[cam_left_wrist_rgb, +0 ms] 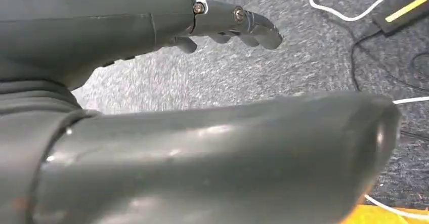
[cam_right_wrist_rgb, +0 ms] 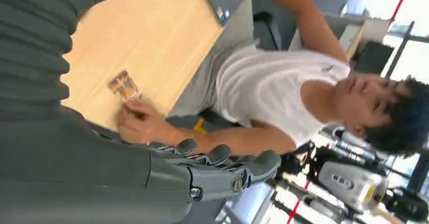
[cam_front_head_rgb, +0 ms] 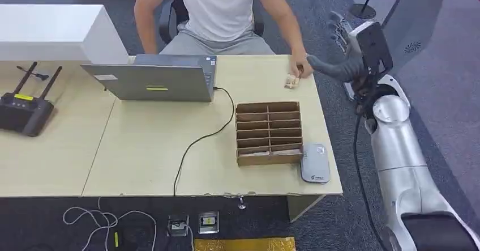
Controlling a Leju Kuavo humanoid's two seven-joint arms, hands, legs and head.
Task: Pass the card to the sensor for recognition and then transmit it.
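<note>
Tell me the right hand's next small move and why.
Probably lower the right hand toward the card at the table's far right edge. The hand hovers empty beside the table, fingers apart, while a person's hand rests at the card. The sensor waits beside the cardboard organizer.

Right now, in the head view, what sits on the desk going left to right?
Router → laptop → divided box → sensor, then the right hand raised off the desk's right edge. The card and the person's hand overlap the box's span, so they are left out.
</note>
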